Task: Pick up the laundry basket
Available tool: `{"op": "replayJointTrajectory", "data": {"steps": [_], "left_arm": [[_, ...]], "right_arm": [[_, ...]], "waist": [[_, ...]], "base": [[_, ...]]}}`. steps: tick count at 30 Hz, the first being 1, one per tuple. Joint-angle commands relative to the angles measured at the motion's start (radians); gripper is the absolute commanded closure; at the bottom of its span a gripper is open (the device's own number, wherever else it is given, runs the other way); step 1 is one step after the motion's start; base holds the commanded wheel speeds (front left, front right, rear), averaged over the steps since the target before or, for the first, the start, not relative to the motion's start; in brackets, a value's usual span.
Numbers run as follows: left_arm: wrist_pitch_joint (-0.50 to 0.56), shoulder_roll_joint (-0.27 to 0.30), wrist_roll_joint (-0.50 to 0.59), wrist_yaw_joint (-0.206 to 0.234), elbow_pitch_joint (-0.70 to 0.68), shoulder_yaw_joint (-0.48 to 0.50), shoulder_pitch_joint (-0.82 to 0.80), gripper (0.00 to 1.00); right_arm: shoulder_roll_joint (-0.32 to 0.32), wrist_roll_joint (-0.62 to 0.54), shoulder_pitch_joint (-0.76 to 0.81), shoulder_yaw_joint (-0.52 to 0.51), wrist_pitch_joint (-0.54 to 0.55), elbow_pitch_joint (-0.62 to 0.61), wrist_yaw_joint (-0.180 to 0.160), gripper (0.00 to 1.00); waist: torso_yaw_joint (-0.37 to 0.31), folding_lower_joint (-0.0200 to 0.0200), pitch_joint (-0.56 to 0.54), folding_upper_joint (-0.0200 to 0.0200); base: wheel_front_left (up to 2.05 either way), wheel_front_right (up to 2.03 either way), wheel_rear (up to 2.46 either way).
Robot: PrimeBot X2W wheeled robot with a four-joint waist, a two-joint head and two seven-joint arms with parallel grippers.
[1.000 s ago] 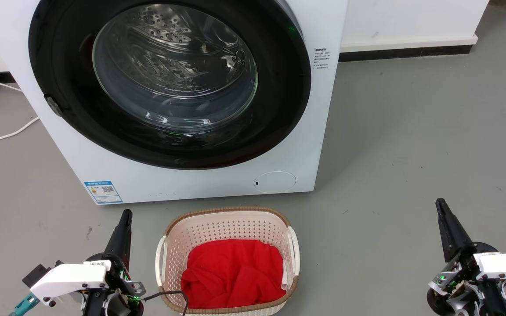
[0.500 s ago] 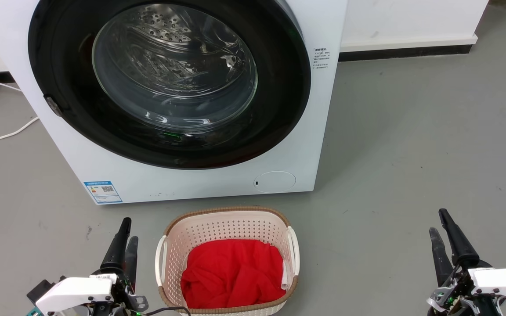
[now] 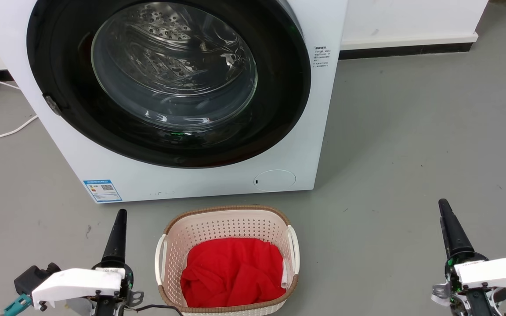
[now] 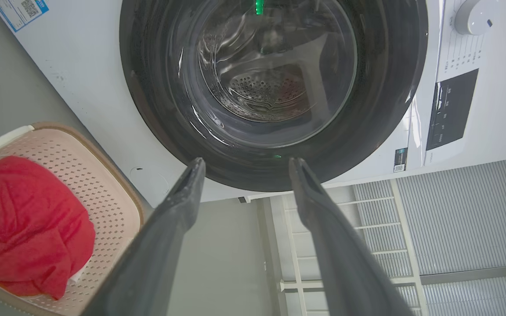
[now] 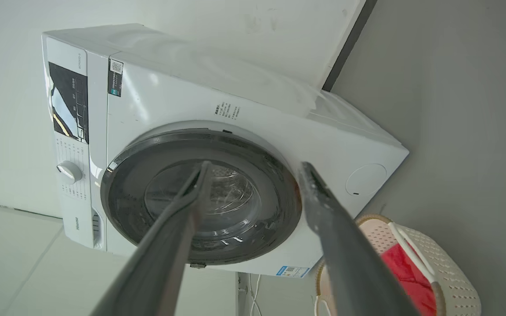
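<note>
**Hazards Before the Lift: Laundry Basket on the Floor**

Both claws hang low at the near edge of the scene, empty. The left claw [image 4: 247, 163] has its fingers parted to a moderate gap, and so does the right claw [image 5: 255, 164].

- **Cable snag.** A black cable [image 3: 160, 307] trails from the left wrist towards the near left corner of the basket. It could catch the rim during the approach.
- **Uneven grasp.** The laundry basket [image 3: 229, 226] stands on the floor [image 3: 411, 131] between the claws. The left claw is near the left handle [image 3: 160, 259], but the right claw is well apart from the right handle [image 3: 294, 250]. If one side is gripped or raised first, the basket probably tilts.
- **Slip.** The handles are thin and smooth, so a shallow bite may slide off.
- **Spill.** The red cloth [image 3: 231, 272] lies loose inside and may shift towards the lower side.
- **Collision.** The washing machine [image 3: 323, 131] stands just behind the basket. A forward swing could strike its front.
</note>
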Motion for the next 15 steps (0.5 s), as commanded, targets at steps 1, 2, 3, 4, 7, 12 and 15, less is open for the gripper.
{"op": "replayJointTrajectory", "data": {"steps": [1,2,3,4,7,12,15], "left_arm": [[-0.011,0.004,0.043,0.003,-0.026,-0.003,-0.020,0.00],[-0.015,0.004,0.065,0.008,-0.030,-0.005,-0.019,0.00],[-0.019,0.005,0.084,0.012,-0.034,-0.007,-0.018,0.00],[-0.023,0.005,0.105,0.016,-0.039,-0.011,-0.017,0.00],[-0.035,0.005,0.164,0.026,-0.050,-0.021,-0.014,0.00],[-0.055,0.005,0.252,0.040,-0.061,-0.032,-0.010,0.00],[-0.067,0.005,0.299,0.047,-0.066,-0.036,-0.008,0.00]], "right_arm": [[-0.003,-0.049,-0.007,0.006,-0.010,-0.028,0.000,0.00],[-0.003,-0.074,-0.005,0.008,-0.014,-0.033,0.000,0.00],[-0.003,-0.098,-0.004,0.011,-0.018,-0.039,0.000,0.00],[-0.003,-0.125,-0.003,0.014,-0.022,-0.044,0.000,0.00],[-0.003,-0.206,0.002,0.025,-0.034,-0.059,0.000,0.00],[-0.003,-0.321,0.008,0.038,-0.054,-0.074,0.000,0.00],[-0.003,-0.377,0.012,0.042,-0.066,-0.080,0.000,0.00]], "waist": [[0.000,0.0000,0.000,0.0000],[0.000,0.0000,0.001,0.0000],[0.000,0.0000,0.001,0.0000],[0.001,0.0000,0.001,0.0000],[0.001,0.0000,0.002,0.0000],[0.001,0.0000,0.003,0.0000],[0.001,0.0000,0.004,0.0000]], "base": [[0.00,0.00,0.00],[0.00,0.00,0.00],[0.00,0.00,0.00],[0.00,0.00,0.00],[0.00,0.00,0.00],[0.00,0.00,0.00],[0.00,0.00,0.00]]}}
